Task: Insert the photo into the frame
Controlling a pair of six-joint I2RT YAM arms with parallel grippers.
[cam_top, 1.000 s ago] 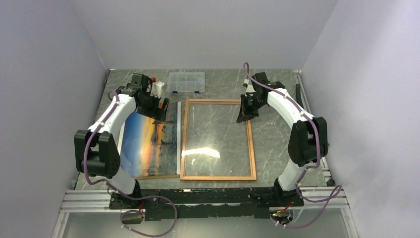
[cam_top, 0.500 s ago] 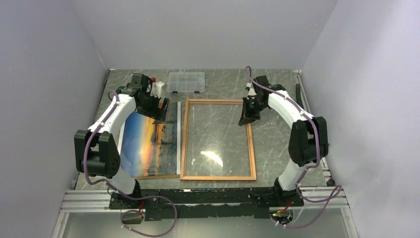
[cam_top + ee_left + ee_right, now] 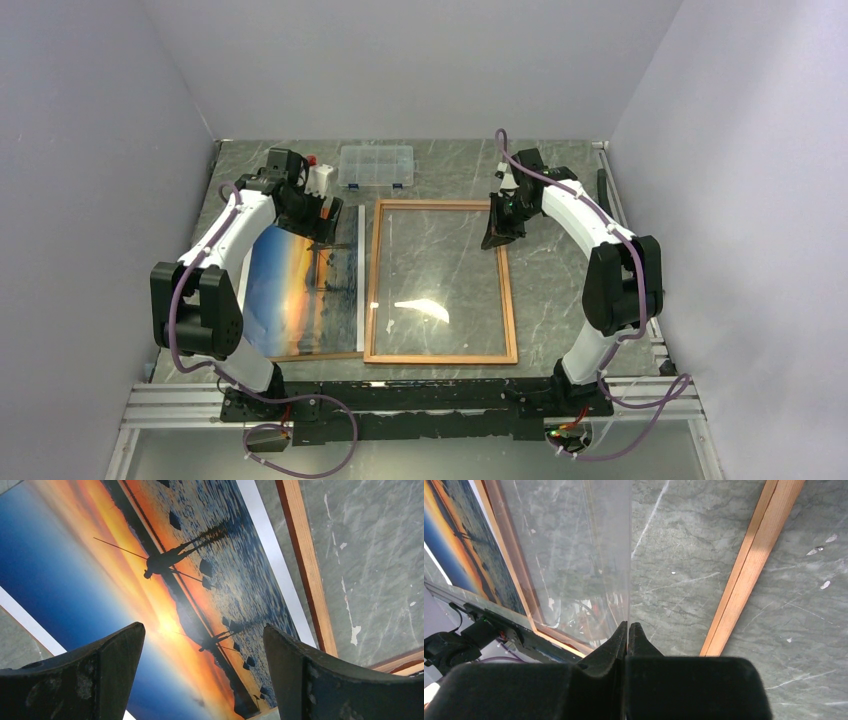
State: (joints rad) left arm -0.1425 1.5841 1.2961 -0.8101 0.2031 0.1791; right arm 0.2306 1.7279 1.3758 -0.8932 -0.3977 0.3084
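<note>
Your right gripper (image 3: 628,628) has stayed at about the same height, pinching the pane (image 3: 569,555) over the frame (image 3: 749,565); left gripper (image 3: 202,629) gapes above the photo (image 3: 75,580).

- Top view: high behind the near edge, looking down over the whole surface (image 3: 555,280).
- Left wrist view: close above the photo (image 3: 100,580), the frame (image 3: 308,570) at its right.
- Right wrist view: close over the frame, the photo at far left.

Left claw (image 3: 202,626) spread wide; right claw (image 3: 628,624) pinched closed.
</note>
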